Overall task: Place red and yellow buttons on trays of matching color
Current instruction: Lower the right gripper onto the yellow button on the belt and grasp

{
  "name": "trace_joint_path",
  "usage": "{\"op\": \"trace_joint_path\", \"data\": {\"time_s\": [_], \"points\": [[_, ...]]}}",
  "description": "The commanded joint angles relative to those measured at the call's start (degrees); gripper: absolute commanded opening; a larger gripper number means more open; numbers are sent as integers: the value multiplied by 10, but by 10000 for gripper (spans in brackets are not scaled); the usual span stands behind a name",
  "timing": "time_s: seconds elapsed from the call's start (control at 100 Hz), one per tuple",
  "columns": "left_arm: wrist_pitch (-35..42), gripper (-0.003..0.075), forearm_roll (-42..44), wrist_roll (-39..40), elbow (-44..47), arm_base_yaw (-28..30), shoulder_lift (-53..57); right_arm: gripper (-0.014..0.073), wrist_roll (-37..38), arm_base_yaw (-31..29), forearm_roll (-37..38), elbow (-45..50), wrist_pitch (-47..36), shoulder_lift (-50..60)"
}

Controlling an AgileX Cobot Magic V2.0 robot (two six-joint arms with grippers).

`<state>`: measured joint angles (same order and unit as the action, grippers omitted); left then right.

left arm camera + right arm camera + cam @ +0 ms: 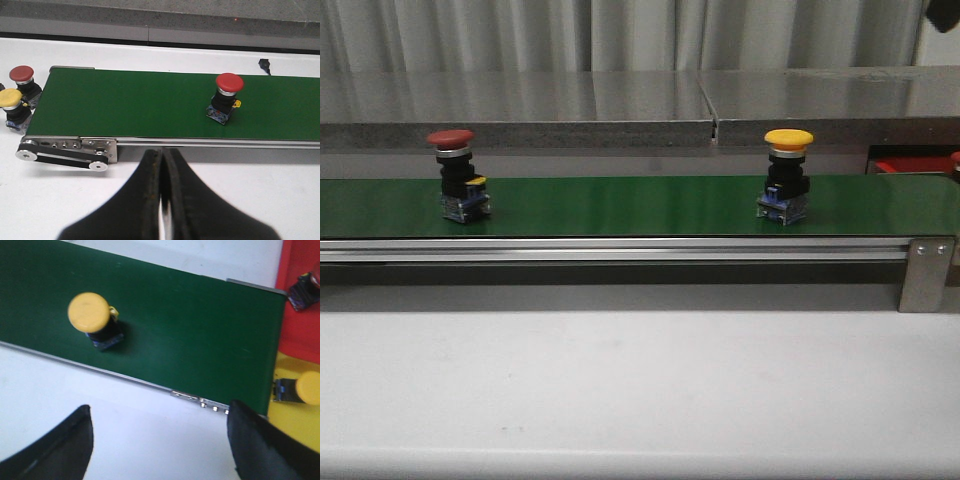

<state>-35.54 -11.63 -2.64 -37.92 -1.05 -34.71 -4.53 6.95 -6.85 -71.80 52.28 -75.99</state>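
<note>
Left gripper [161,200]: fingers pressed together, holding nothing, above the white desk [640,390] before the belt's near edge. Right gripper [160,440]: fingers spread wide, empty, also over the desk. Green belt [620,205]: red button [457,172] upright toward its left end, yellow button [785,172] upright toward its right. Beyond the belt's right end: yellow tray [295,425] holding a yellow-capped button [300,388], red tray [300,315] behind it.
</note>
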Motion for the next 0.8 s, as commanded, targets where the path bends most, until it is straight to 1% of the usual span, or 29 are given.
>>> {"op": "trace_joint_path", "data": {"time_s": [0.0, 0.19, 0.36, 0.54, 0.71, 0.79], "points": [[38, -20, -5, 6, -15, -4, 0, 567, 27, 16, -4, -56, 1, -21], [38, -20, -5, 6, -15, -4, 0, 567, 73, 50, -4, -146, 61, -106], [38, -20, -5, 6, -15, -4, 0, 567, 95, 56, -3, -201, 90, -165], [38, -20, -5, 6, -15, -4, 0, 566, 96, 56, -1, -216, 85, -205], [38, -20, -5, 6, -15, -4, 0, 566, 104, 53, 38, -216, 84, -231], [38, -20, -5, 6, -15, -4, 0, 566, 104, 49, 42, -216, 85, -239]]}}
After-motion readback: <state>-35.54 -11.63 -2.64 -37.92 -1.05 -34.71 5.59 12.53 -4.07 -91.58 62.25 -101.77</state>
